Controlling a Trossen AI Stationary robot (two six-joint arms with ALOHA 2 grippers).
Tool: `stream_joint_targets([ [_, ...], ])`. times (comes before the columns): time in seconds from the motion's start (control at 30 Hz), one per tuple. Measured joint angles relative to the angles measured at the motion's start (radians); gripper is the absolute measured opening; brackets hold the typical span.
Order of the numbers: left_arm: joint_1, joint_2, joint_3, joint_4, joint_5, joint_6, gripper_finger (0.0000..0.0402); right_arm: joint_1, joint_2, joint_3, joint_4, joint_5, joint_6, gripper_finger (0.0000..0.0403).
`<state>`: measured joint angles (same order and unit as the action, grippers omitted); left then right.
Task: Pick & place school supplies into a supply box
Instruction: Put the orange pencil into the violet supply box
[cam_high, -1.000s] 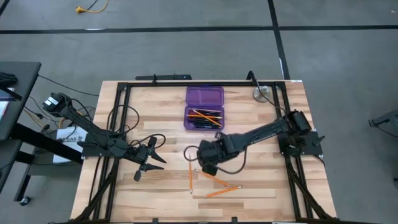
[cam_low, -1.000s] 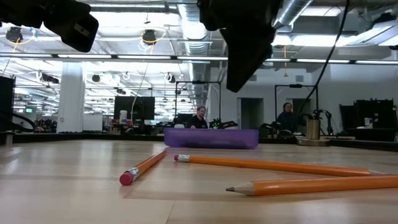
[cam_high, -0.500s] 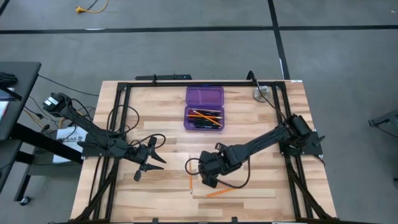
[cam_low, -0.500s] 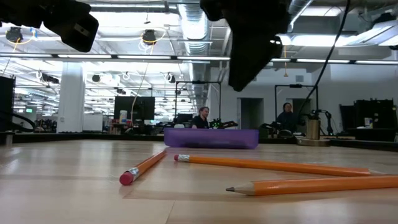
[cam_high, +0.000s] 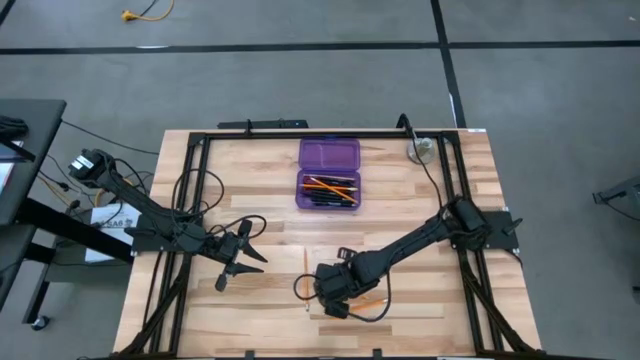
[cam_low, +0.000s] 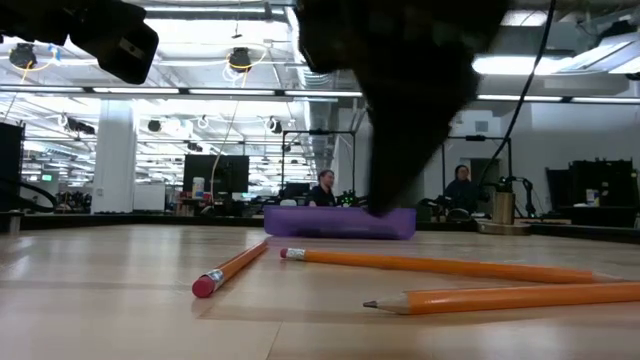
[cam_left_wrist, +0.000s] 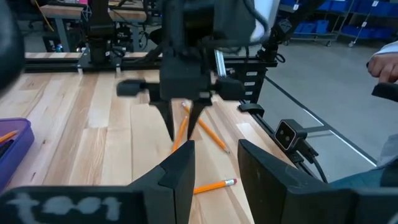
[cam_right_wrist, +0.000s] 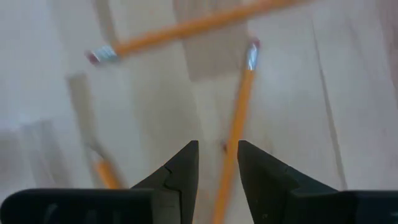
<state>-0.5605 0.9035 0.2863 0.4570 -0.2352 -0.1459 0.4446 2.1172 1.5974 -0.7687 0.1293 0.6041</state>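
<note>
Three orange pencils lie flat on the table near its near edge: in the low view one has its pink eraser toward the camera (cam_low: 232, 270), and two long ones (cam_low: 430, 264) (cam_low: 500, 297) lie beside it. My right gripper (cam_high: 335, 292) hovers open above them, fingers pointing down (cam_left_wrist: 182, 124). In the right wrist view one pencil (cam_right_wrist: 239, 106) runs under the gap between its fingers (cam_right_wrist: 217, 168). The purple supply box (cam_high: 328, 174) lies open farther back, with pencils and pens in its tray. My left gripper (cam_high: 240, 256) waits open at the table's left.
A round silver disc (cam_high: 418, 151) sits at the table's far right corner. A black frame rail (cam_high: 300, 135) runs round the table top. Bare wood lies between the box and the loose pencils. People sit at desks in the room beyond (cam_low: 322, 190).
My right gripper has moved toward the table's near edge and slightly left, from just in front of the box to above the loose pencils, and has come lower. The pencils and box have stayed where they were.
</note>
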Motion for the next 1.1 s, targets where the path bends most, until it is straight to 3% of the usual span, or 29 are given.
stream_joint_targets([
  [1.1,0.000,0.000,0.000,-0.018,0.000,0.000,0.0109,-0.036,0.111,0.002,-0.046,-0.028,0.069,0.0103],
])
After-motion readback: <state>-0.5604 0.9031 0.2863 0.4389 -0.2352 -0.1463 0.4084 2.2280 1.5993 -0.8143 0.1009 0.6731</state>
